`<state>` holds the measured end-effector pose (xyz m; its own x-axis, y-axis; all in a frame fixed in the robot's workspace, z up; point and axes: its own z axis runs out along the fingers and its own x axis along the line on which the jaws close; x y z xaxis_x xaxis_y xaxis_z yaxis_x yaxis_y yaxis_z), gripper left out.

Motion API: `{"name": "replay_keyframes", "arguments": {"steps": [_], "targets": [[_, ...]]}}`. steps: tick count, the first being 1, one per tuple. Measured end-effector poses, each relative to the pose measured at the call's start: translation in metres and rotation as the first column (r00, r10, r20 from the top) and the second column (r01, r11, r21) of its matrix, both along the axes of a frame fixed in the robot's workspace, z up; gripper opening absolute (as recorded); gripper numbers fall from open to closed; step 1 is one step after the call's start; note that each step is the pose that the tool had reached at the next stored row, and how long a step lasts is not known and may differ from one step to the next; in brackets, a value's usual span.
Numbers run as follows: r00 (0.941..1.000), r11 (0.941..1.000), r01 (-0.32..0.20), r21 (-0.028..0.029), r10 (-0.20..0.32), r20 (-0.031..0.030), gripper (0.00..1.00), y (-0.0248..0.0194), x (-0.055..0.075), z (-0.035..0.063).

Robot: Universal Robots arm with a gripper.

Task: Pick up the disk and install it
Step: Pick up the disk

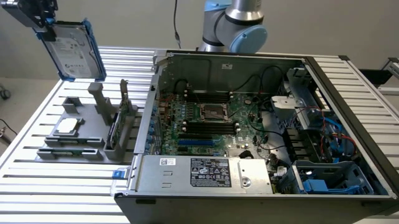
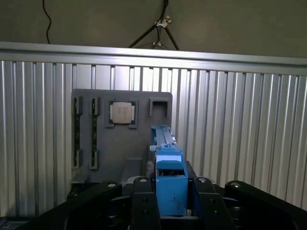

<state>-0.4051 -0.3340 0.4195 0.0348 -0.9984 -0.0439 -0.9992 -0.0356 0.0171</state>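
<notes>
The disk (image 1: 76,49), a silver-grey drive with a white label in a blue carrier frame, hangs upright in the air at the exterior view's upper left. My gripper (image 1: 42,21) is shut on its top edge. It hangs above the grey parts holder (image 1: 87,135), clear of it. In the wrist view the blue edge of the disk (image 2: 170,179) sits clamped between my black fingers (image 2: 143,201), with the holder (image 2: 120,143) far below. The open computer case (image 1: 262,135) lies at the exterior view's right, and a blue-railed drive bay (image 1: 324,179) sits at its near right corner.
A square silver chip (image 1: 67,126) rests in the holder, also visible as the chip (image 2: 121,112) in the wrist view. A thin green card (image 1: 113,128) stands on edge in the holder beside a grey post. The ribbed aluminium table (image 1: 56,186) carries everything. The arm's base (image 1: 240,25) rises behind the case.
</notes>
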Motion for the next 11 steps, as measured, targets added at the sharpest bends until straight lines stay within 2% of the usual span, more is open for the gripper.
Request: {"name": "replay_keyframes", "arguments": {"steps": [11], "targets": [[1.0000, 1.0000, -0.002, 0.0073, 0.002, 0.0000, 0.33, -0.0132, 0.035, 0.0255]]}}
